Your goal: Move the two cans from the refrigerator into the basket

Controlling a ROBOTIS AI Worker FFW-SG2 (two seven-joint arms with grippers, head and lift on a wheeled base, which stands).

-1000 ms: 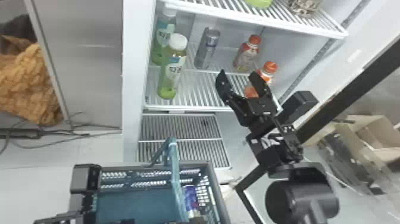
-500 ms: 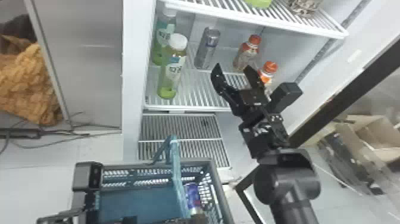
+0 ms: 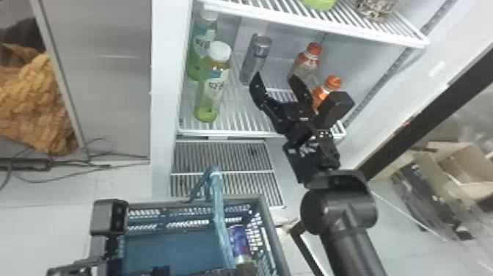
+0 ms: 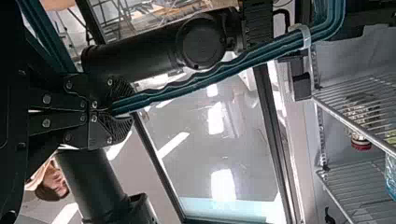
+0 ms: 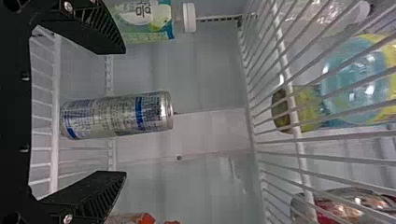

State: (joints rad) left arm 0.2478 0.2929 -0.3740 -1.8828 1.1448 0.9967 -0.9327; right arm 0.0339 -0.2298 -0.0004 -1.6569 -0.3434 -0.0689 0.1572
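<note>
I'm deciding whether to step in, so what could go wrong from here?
The open right gripper could tip the upright silver can if it goes in off-centre. It might brush the nearer orange-capped bottle. Later, the can could catch on the handle arching over the basket.

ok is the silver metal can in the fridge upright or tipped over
Upright: in the head view, the silver can stands with its base on the white wire shelf, top end uppermost.

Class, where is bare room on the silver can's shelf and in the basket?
Shelf: between the front green bottle and right hand, before the silver can. Basket: floor left of the handle. Crowded: shelf's left, with a rear green bottle too, and right, with orange-capped bottles.
</note>
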